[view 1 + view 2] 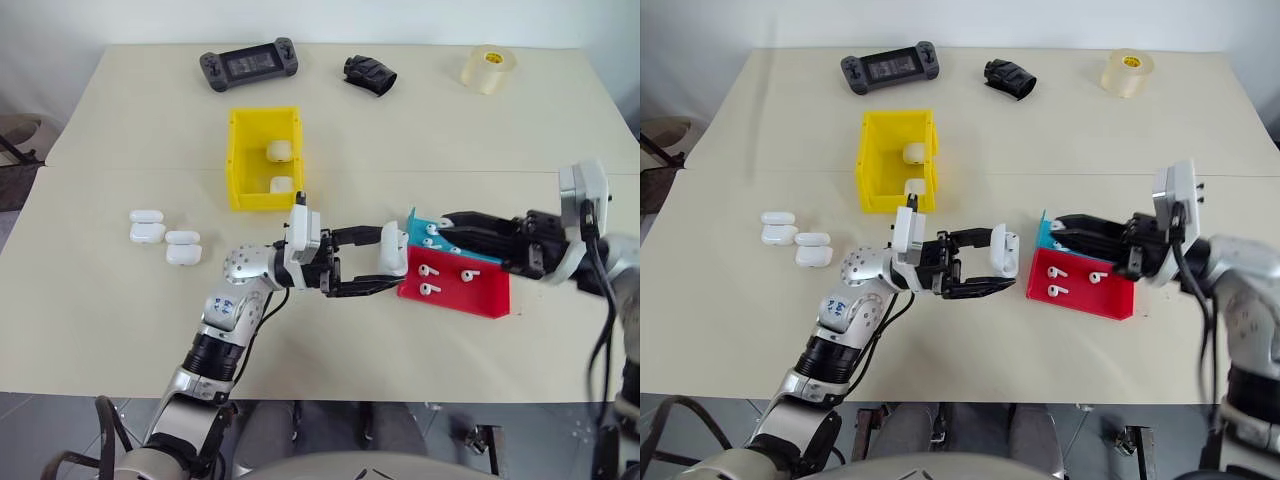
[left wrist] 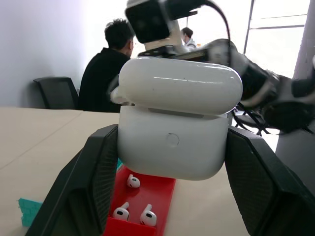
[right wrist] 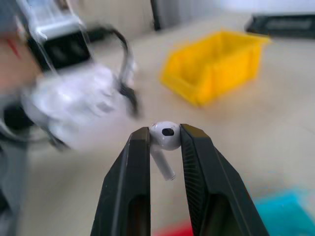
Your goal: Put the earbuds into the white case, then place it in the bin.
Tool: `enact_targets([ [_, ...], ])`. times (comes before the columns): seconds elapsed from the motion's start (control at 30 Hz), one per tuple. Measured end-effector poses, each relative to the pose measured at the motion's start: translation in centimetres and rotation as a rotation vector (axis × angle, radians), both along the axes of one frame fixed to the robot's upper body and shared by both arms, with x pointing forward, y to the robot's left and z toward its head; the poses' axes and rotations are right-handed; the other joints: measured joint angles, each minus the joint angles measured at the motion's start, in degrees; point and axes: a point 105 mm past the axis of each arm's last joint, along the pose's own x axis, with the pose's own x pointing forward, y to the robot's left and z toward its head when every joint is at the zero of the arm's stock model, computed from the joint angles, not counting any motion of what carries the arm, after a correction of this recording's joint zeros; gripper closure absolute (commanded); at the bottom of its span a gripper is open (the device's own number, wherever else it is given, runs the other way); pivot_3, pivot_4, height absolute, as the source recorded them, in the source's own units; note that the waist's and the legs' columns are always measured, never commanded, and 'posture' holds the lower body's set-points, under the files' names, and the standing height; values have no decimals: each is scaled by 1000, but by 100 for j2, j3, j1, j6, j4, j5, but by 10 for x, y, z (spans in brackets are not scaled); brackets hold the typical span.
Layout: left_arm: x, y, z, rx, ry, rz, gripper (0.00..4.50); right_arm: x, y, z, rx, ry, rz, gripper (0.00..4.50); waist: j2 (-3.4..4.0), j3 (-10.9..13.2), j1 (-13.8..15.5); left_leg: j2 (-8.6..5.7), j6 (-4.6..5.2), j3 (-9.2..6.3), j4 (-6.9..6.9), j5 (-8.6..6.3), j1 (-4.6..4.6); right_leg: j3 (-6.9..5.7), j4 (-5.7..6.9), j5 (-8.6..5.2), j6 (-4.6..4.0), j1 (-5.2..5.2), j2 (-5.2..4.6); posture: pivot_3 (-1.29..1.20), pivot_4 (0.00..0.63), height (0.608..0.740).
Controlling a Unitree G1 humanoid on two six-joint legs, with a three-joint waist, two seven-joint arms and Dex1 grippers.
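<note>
An office: a seated person (image 2: pixel 106 64) at a long table (image 2: pixel 34 132), an office chair (image 2: pixel 51 91), tall windows (image 2: pixel 275 29).

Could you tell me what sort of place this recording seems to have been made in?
Probably an office or meeting room used for robot trials: a long cream table, a black office chair behind it, people seated with their backs turned, and tall windows beyond.
</note>
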Motion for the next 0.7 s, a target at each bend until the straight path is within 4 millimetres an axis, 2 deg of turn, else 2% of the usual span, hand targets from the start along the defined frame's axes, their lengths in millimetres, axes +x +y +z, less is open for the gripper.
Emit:
enact_targets([
  [0.13, 1, -1, -1, 4, 11, -8, 1663, -17, 23, 7, 221, -23, -29, 4003, 0, 0, 1, -3, 0, -2, -2, 0, 2, 3, 5, 0, 0, -2, 1, 0, 150, 740],
  [0.27, 3, -1, -4, 16, 36, -14, 1663, -23, 36, 11, 363, -29, -86, 4003, 0, 0, -4, -10, 0, 0, -2, 0, 3, 12, 14, 0, 0, -6, 2, 0, 150, 740],
  [0.53, 9, -1, 7, -17, 68, -7, 1663, -29, 47, 7, 437, -20, -143, 4003, 0, 0, -18, -13, 1, 3, -4, -1, 7, 20, 26, 0, 0, -11, 6, 0, 150, 740],
  [0.7, 9, 0, 8, -32, 85, -12, 1663, -27, 42, 8, 454, -51, -199, 4003, 0, 0, -17, -12, 2, 4, -4, -1, 8, 23, 29, 0, 0, -13, 7, 0, 150, 740],
])
